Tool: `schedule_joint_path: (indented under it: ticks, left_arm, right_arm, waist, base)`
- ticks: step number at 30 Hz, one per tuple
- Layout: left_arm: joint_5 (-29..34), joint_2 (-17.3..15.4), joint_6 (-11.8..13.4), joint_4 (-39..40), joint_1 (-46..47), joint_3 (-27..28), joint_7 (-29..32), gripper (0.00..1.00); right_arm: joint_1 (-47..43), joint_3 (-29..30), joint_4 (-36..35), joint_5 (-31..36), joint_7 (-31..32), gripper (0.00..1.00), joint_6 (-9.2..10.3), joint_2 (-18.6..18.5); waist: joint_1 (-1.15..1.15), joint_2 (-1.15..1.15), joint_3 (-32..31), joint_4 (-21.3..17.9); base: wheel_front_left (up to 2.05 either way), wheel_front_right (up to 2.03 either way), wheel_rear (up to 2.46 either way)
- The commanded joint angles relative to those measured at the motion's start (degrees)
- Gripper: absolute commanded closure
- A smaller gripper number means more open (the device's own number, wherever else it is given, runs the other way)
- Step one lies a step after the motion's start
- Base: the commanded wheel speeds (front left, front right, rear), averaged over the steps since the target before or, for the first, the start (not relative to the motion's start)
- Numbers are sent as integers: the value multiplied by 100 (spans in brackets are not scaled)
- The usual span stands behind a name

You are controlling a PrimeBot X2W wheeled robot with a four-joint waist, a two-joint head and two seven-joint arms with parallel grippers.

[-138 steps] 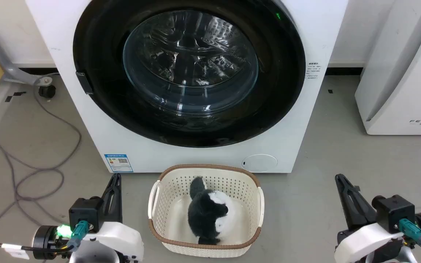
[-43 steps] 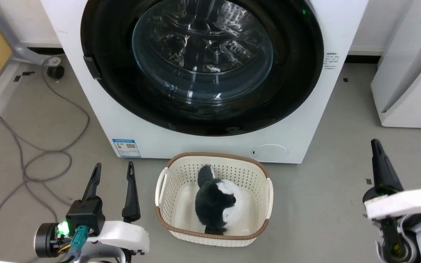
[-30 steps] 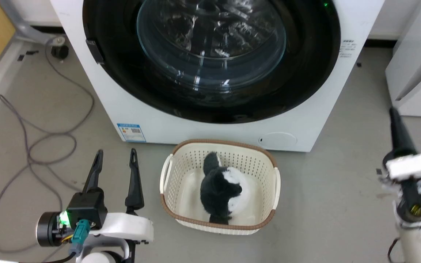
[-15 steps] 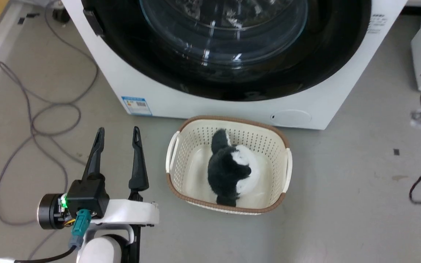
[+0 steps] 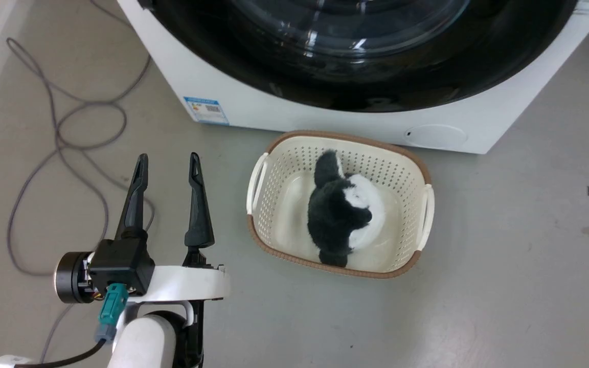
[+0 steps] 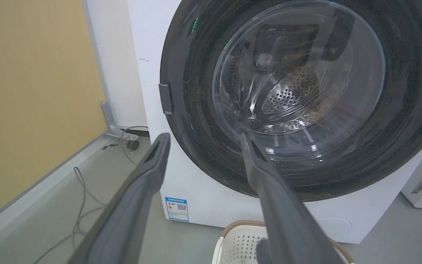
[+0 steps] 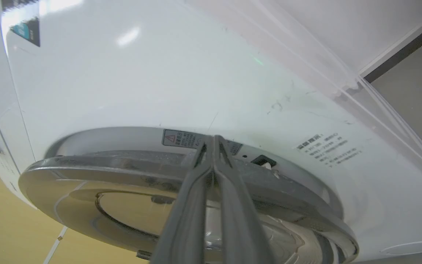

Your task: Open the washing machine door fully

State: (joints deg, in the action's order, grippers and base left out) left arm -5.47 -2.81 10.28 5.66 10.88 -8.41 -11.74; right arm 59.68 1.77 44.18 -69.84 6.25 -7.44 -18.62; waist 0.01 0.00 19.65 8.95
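One basket (image 5: 345,138) sits before the washing machine (image 5: 284,115).

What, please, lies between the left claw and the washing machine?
In the head view, bare grey floor lies between the left claw and washing machine, a cable alongside.

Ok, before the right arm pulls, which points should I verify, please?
1. Jaws of the right gripper shut, tips at the rim of the washing machine door: ok.
2. Tips hooked behind that rim: cannot tell.
3. Door fully open: not ok, it looks shut.
4. Jaws of the left gripper open, apart from the door: ok.
5. The laundry basket with the plush toy clear of the door's swing: cannot tell.
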Motion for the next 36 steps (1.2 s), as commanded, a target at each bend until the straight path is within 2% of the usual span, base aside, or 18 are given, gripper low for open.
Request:
schedule_joint_path:
  ticks: [1,8,23,36]
  left_arm:
    - [-51,-6,61,47,118,-39,-73,0]
    - [-115,-7,155,85,217,-112,-157,0]
    - [-147,-7,248,80,277,-152,-324,0]
    - [-105,-7,151,-37,96,-54,-326,0]
  right_arm:
    - [351,-83,239,-169,85,100,-4,-127]
    - [889,-373,598,-470,506,100,-4,-194]
    - [1055,-731,626,-1509,1653,100,-5,-411]
    - [342,-896,284,-1597,1994,100,-5,-394]
  waist:
    - [-1,0,100,81]
    - [-1,0,292,203]
    - [-1,0,339,212]
    - [-1,0,-65,88]
  base:
    - [0,0,0]
    - [0,0,0]
    - [0,0,0]
    - [0,0,0]
